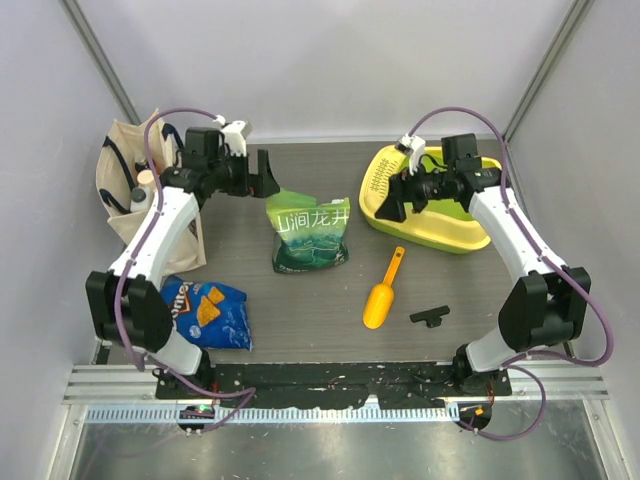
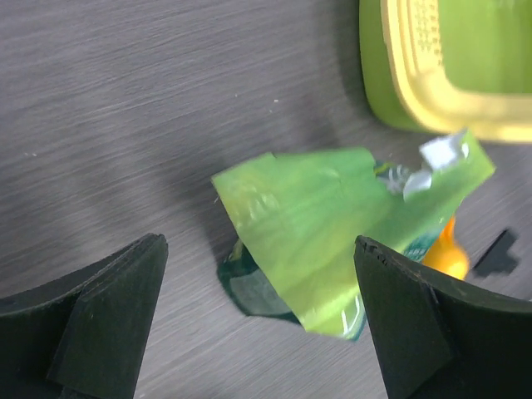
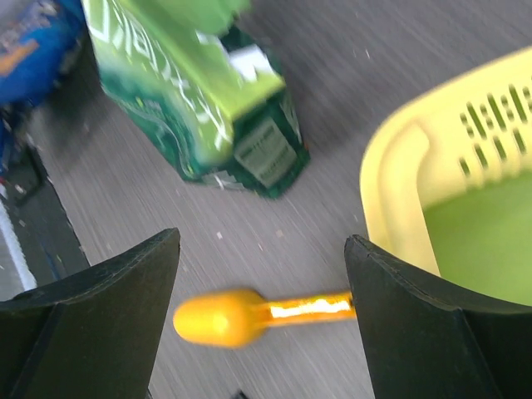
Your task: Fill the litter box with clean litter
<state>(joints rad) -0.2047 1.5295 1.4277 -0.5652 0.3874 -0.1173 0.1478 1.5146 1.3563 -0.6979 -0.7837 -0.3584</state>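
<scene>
The litter box (image 1: 452,232), yellow rim, lime-green basin, slotted grate at its left end, sits at the back right; its basin looks bare (image 3: 490,241). No loose litter shows. The green printed pouch (image 1: 309,232) stands mid-table with its torn top open (image 2: 332,224). My left gripper (image 1: 266,174) is open and empty, just left of and above the pouch top. My right gripper (image 1: 393,200) is open and empty at the box's left end, above the table; the orange scoop (image 3: 249,314) lies on the table beneath it.
The orange scoop (image 1: 383,292) lies mid-table in front of the box. A small black clip (image 1: 429,316) lies right of it. A blue Doritos bag (image 1: 208,312) lies front left. A beige tote bag (image 1: 130,185) with bottles stands at the back left.
</scene>
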